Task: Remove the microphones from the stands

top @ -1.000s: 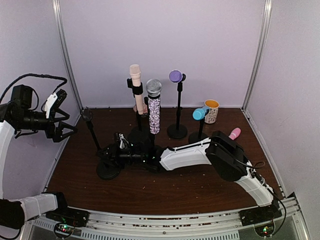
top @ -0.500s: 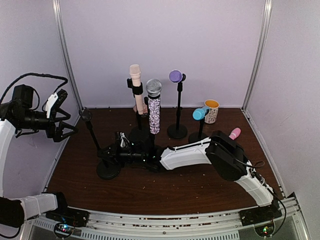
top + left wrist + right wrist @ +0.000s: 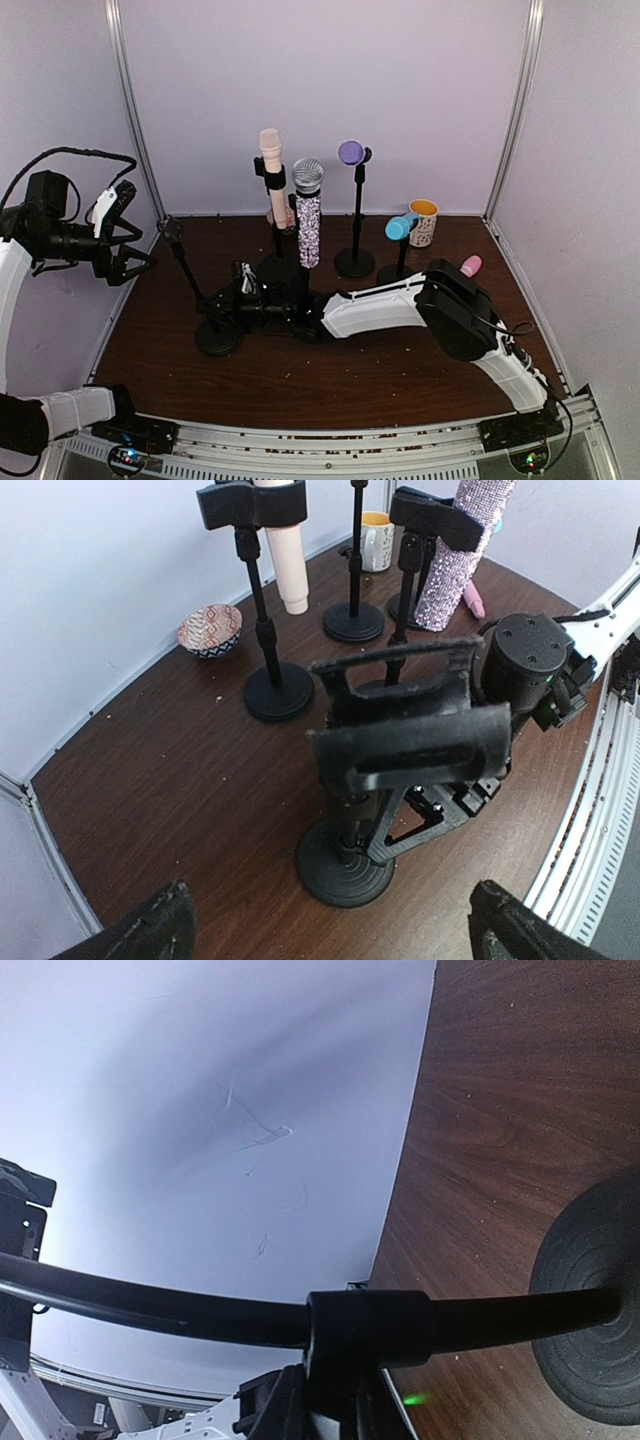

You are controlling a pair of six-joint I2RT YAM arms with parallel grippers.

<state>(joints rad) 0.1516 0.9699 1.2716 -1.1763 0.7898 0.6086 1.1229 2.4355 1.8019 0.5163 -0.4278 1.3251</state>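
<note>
Now the right claw (image 3: 216,306) is clamped on the black stand (image 3: 217,340), lower left. The left claw (image 3: 135,230) hangs apart, far left.

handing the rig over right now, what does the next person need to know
Left gripper: open, raised by the left wall, empty.
Right gripper: shut on the pole of the front black stand, whose clip looks empty.
In stands: peach microphone, glitter microphone, purple microphone, blue microphone. On the table at the right: pink microphone.
Done: neither gripper holds a microphone.
Left: lift a clipped microphone out of its stand; which one, I cannot tell.
</note>
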